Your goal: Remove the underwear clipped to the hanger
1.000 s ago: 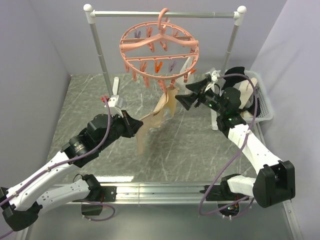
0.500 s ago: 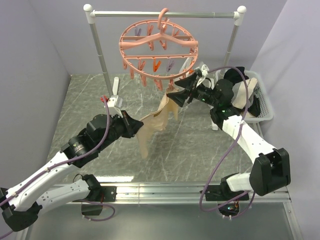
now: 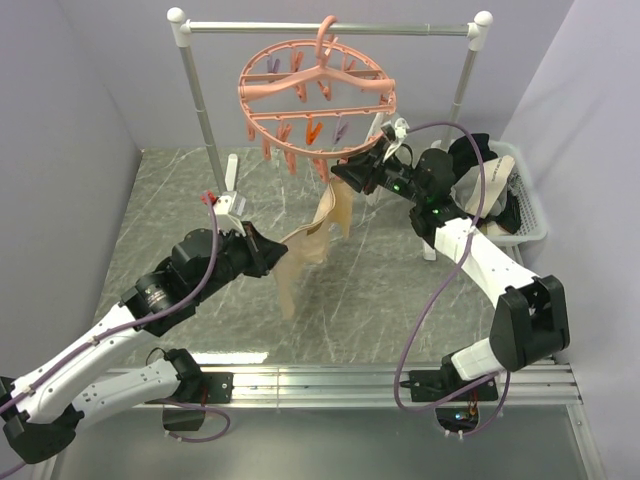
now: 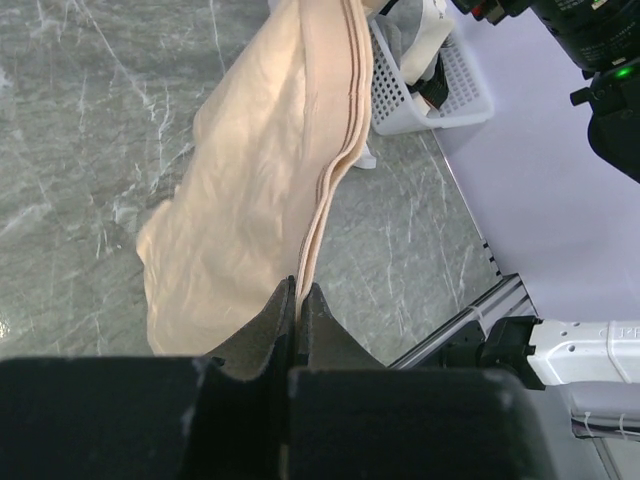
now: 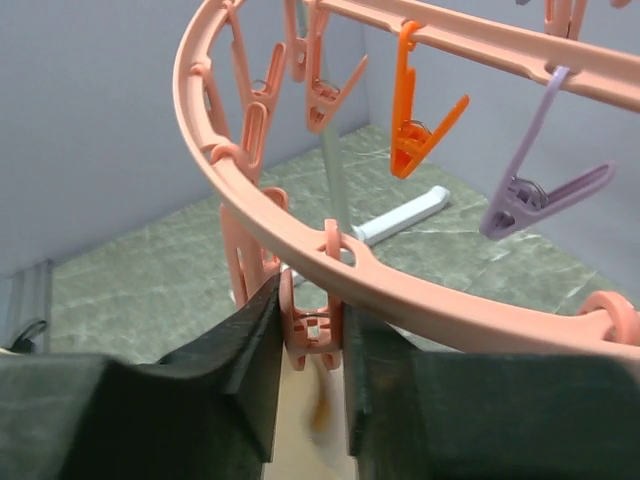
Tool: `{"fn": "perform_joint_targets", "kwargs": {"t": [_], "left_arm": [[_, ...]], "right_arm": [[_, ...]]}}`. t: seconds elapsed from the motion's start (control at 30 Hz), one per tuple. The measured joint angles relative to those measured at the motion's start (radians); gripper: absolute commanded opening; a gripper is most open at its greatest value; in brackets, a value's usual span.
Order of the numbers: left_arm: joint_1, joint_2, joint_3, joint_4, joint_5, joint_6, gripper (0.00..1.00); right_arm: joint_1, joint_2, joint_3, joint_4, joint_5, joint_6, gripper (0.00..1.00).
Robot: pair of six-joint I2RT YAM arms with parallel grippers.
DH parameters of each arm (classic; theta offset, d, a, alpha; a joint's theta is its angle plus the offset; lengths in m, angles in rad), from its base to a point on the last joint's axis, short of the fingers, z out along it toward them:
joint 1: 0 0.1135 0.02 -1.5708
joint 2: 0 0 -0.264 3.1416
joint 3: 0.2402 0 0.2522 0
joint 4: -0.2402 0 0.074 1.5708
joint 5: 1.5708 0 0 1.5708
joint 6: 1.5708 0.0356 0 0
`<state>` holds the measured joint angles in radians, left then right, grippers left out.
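Note:
The salmon-pink hanger (image 3: 243,95) hangs by its hook from the silver rail. One cream-beige underwear (image 3: 310,245) hangs from a clip at the ring's front edge and stretches down to the left. My left gripper (image 3: 268,255) is shut on the other end of its top edge, and the left wrist view shows the folded edge (image 4: 318,215) pinched between the jaws (image 4: 298,290). My right gripper (image 3: 338,172) is at that front clip. In the right wrist view its jaws (image 5: 308,305) press both sides of the pink clip (image 5: 310,338) under the ring (image 5: 420,300). Beige fabric shows blurred just below.
A white basket (image 3: 530,215) holding black and beige garments stands at the right edge, also seen in the left wrist view as the basket (image 4: 440,100). The rail (image 3: 330,29) stands on two posts with white caps. A small white object (image 3: 232,170) stands by the left post.
My right gripper has moved left and up to the ring's front clip and closed on it. The underwear's top shifted slightly left. The left arm has held still.

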<state>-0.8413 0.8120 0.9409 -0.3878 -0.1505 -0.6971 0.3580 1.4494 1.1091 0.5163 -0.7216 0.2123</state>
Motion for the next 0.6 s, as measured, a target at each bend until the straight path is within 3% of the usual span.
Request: {"fn": "perform_joint_targets", "kwargs": {"t": [0.1,0.17,0.2,0.3,0.4,0.5,0.6], "left_arm": [[0.0,-0.006,0.0,-0.003,0.0,0.0,0.01],[0.0,-0.012,0.0,-0.007,0.0,0.0,0.01],[0.0,-0.014,0.0,-0.009,0.0,0.0,0.01],[0.0,-0.016,0.0,-0.016,-0.001,0.0,0.01],[0.0,-0.016,0.0,-0.021,-0.001,0.0,0.0],[0.0,-0.015,0.0,-0.021,0.0,0.0,0.01],[0.0,-0.008,0.0,-0.02,0.0,0.0,0.01]], "right_arm": [[0.002,0.005,0.0,0.018,0.01,0.021,0.0],[0.002,0.006,0.0,0.027,0.015,0.034,0.01],[0.002,0.006,0.0,0.031,0.018,0.039,0.08],[0.003,0.006,0.0,0.032,0.024,0.05,0.59],[0.004,0.001,0.002,-0.001,0.044,0.053,0.82],[0.005,-0.036,-0.022,-0.034,0.098,0.052,0.95],[0.006,-0.123,-0.102,-0.035,0.154,0.053,0.96]]}}
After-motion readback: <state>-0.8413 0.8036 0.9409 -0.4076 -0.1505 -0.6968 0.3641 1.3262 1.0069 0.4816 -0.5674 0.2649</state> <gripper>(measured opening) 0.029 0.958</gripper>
